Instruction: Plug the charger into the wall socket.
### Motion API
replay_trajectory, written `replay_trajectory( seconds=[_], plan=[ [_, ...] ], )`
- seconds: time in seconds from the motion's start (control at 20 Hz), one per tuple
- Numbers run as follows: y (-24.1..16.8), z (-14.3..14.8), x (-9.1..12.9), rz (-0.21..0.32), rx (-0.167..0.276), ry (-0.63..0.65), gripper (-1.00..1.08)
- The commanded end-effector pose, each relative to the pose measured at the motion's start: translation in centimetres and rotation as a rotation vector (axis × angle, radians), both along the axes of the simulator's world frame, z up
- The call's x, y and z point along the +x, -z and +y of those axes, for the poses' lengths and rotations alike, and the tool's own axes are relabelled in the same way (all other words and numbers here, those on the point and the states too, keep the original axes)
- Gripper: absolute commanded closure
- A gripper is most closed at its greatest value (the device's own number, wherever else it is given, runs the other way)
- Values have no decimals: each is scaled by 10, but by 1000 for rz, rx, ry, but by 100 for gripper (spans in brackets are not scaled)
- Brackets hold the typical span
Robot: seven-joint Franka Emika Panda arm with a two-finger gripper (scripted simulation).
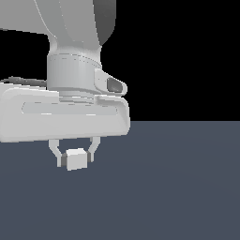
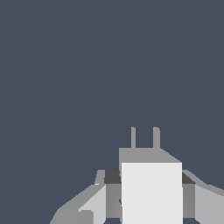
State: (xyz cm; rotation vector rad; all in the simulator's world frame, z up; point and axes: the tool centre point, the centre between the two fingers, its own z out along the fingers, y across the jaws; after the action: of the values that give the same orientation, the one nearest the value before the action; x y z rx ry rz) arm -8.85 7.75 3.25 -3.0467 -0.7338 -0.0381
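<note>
Charger (image 1: 76, 159) sits clamped between the fingers of the end effector (image 1: 75, 157), two prongs pointing out, ready to carry; no socket shows, so next it must find one

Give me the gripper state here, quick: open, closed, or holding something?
Gripper: closed on the charger, which sits between both fingers with its two prongs pointing away from the wrist.

Lighting: we record even, soft illumination from above; upper faces of the charger (image 1: 76, 159) read brightest, side faces grey. Shadows: we find none cast on the slate-blue surface (image 1: 178, 187). Background: flat black in the exterior view. Glare: none. Sharpness: we note crisp, slightly jagged edges, no blur or edge distortion.
</note>
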Motion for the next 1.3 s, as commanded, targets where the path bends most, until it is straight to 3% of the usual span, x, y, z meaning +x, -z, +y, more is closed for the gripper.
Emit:
replay_trajectory(
  seconds=[0.0,0.7,1.25],
  plan=[
    [-8,5,10,-1,1,55,108],
    [-54,21,78,0,0,405,108],
    [-68,19,100,0,-2,516,108]
  ],
)
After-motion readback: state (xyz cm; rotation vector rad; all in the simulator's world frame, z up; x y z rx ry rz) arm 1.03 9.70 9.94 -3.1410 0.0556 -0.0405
